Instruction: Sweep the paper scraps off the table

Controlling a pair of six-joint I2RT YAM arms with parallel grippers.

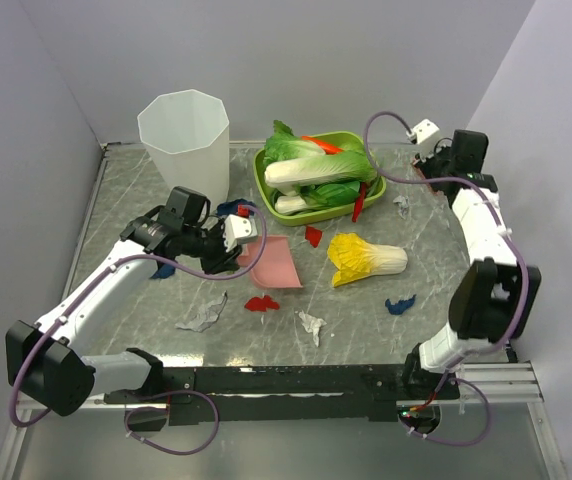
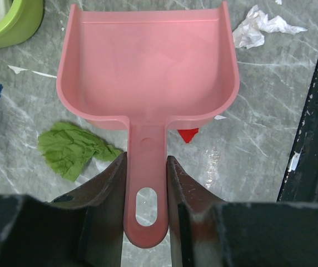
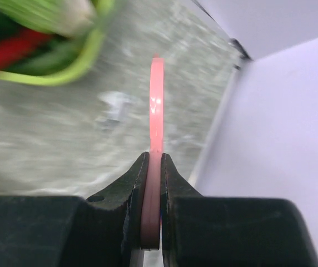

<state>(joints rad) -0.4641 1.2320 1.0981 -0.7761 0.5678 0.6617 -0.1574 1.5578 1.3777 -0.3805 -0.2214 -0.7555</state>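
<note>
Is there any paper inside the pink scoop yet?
No, the pink scoop is bare inside, and the green scrap and white scrap lie on the table beside it.

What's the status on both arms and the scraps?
Left pincer shut on pink dustpan handle. Right pincer shut on thin pink tool. Paper scraps scattered on table, dustpan empty. Yellow cabbage sits among them.
</note>
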